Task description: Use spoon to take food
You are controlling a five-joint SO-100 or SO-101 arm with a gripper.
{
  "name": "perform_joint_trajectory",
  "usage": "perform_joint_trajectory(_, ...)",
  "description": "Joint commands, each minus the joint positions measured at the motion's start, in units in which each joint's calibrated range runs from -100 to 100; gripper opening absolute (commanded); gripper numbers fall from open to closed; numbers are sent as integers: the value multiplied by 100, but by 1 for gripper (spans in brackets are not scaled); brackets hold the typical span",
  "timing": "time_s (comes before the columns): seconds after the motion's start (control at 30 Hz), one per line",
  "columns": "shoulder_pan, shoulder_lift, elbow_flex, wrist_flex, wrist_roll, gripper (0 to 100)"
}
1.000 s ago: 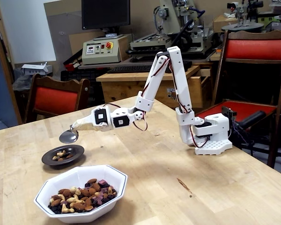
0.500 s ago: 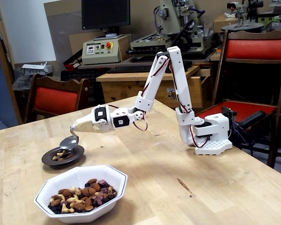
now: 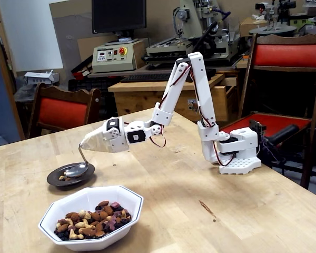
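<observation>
While gripper (image 3: 85, 145) holds spoon (image 3: 77, 168), table edge far.

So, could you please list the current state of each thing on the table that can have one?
gripper: shut on the spoon's handle, about level over the dish.
spoon: held, bowl lowered onto the dark dish.
dark dish: holds a few pieces of food, mostly covered by the spoon bowl.
white bowl: upright, partly filled with food.
</observation>
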Motion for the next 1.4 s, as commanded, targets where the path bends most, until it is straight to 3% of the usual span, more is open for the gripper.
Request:
perform_joint_trajectory(0.0, -52, -176, -120, -158, -195, 4)
perform_joint_trajectory(0.43, -44, -664, -147, -165, -650, 4)
perform_joint_trajectory(0.7, -44, -1391, 30, -134, -654, 4)
perform_joint_trajectory(1.17, -89, -2521, 1472, -86, -645, 4)
perform_joint_trajectory(1.37, -555, -3188, 2145, -86, -645, 4)
